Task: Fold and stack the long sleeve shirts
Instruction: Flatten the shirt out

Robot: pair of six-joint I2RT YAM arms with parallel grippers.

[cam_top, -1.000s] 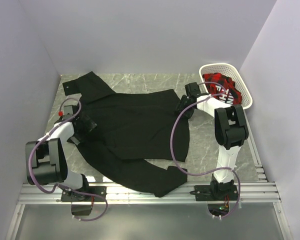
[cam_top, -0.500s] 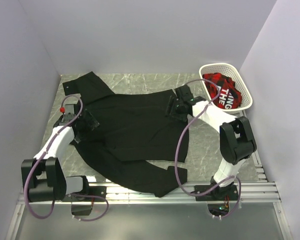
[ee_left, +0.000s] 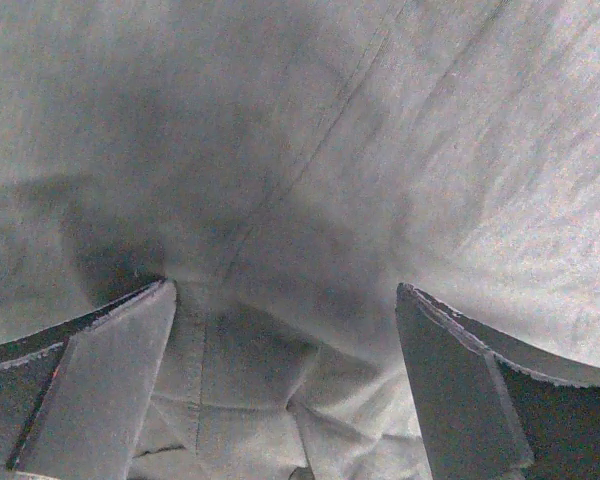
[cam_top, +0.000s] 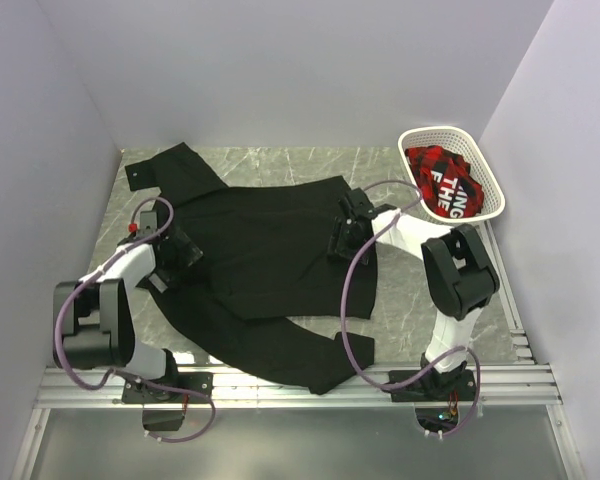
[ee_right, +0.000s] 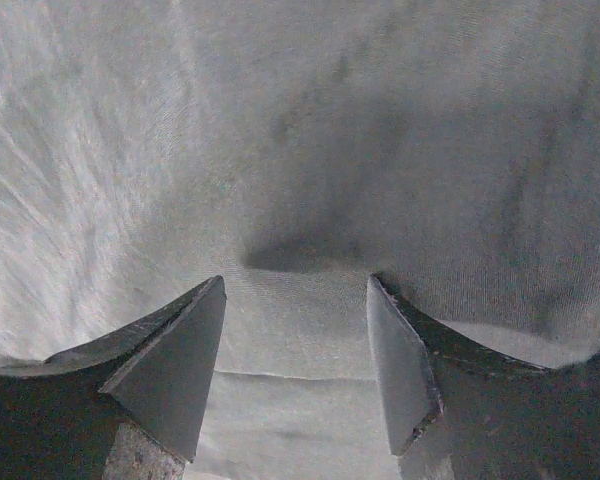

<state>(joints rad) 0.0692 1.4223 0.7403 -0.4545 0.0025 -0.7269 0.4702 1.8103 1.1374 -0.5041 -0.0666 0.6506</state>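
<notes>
The black shirt (cam_top: 270,260) lies spread across the marble table (cam_top: 280,160), one sleeve trailing toward the near edge. Both pincers press down on it, the left gripper (cam_top: 177,256) at its left side and the right gripper (cam_top: 342,238) at its right, each with fingers apart over cloth. How many layers sit between them I can't quite tell. A thick pinch could drag the whole shirt crooked. The white basket (cam_top: 448,131) stands far right.

White basket (cam_top: 430,131) on marble table (cam_top: 280,162)
</notes>
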